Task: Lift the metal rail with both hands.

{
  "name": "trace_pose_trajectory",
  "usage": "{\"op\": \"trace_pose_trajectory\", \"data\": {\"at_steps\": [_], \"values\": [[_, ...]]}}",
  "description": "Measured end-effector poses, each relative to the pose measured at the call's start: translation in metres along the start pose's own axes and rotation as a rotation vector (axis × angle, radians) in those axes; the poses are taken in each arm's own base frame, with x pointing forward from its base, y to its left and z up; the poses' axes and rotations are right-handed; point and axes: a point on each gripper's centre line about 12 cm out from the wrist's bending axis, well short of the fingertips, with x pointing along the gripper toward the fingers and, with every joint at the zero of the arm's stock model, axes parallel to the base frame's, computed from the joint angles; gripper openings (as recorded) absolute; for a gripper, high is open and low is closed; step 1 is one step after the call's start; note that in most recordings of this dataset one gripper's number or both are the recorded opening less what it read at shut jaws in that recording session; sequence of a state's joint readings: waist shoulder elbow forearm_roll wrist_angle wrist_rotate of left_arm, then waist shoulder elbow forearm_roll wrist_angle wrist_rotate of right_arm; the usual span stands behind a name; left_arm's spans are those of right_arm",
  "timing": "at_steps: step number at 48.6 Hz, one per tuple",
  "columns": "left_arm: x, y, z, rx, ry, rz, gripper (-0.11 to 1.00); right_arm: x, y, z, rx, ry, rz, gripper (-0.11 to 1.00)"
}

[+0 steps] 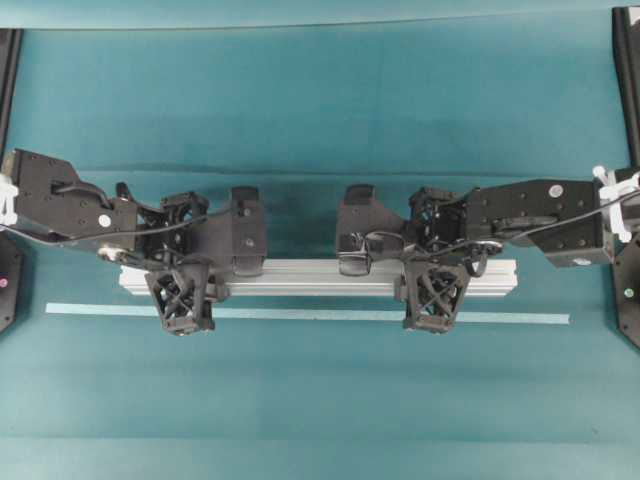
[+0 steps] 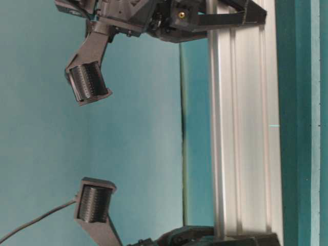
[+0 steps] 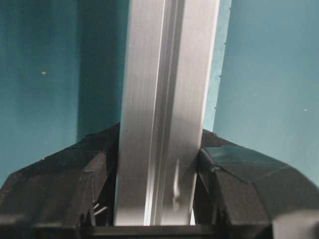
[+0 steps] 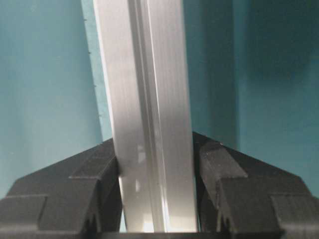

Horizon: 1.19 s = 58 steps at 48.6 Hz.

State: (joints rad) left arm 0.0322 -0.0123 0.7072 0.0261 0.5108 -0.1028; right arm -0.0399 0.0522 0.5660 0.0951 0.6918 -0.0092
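The metal rail [image 1: 300, 277] is a long silver grooved bar lying left to right across the teal cloth. My left gripper [image 1: 182, 276] is shut on it near its left end, one lattice finger [image 1: 180, 302] on the near side. My right gripper [image 1: 435, 278] is shut on it near its right end. In the left wrist view the rail [image 3: 164, 99] runs up between the two black fingers [image 3: 94, 172], which press both its sides. The right wrist view shows the same: the rail [image 4: 144, 99] is clamped between the fingers [image 4: 214, 164]. A dark shadow lies on the cloth beside the rail.
A thin pale-teal tape strip [image 1: 300, 314] lies on the cloth just in front of the rail and parallel to it. Black frame posts stand at the far left [image 1: 8, 80] and far right [image 1: 626, 80] edges. Both arms reach in from the sides.
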Motion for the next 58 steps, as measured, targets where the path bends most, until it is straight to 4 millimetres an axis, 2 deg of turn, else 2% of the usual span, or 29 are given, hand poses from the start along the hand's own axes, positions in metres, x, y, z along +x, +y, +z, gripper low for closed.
{"op": "trace_pose_trajectory", "data": {"at_steps": [22,58], "values": [[0.006,-0.005,-0.005,0.015,0.022,-0.004,0.36,0.015,0.005,-0.005,-0.004,-0.007,0.006,0.39],[0.016,-0.009,-0.006,0.02,0.016,-0.009,0.36,0.026,0.005,-0.014,-0.004,-0.014,0.003,0.38]]}}
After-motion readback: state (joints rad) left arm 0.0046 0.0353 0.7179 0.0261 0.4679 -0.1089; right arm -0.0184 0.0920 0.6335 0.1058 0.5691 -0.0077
